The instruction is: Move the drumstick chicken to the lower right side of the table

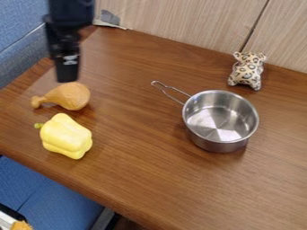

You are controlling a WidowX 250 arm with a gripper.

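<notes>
Brown wood-grained tabletop (141,150) is set slantwise across the frame, backed by pale panelling (180,24). At upper left the black gripper (67,75) is hung downward. How far its jaws are parted cannot be told from this angle; nothing is seen to be held. The drumstick chicken (73,96) is placed just below the gripper's lower end in the frame, at the left of the table. Whether the two are touching cannot be made out, as the height of the gripper is not given away. The drumstick's long axis is laid mostly crosswise, with the knobbed end pointed left and slightly down and the thick end turned right. A descent and a grip across that axis, near the thick part, would seem to be called for. The yellow pepper (67,137) is set just below it in the frame and could be knocked if the carry were kept low; farther right, the metal pot (212,143) would have to be skirted towards lower right. A spotted toy (247,72) is seated at upper right. On the gripper a small pale marking is borne, but no words can be read.
</notes>
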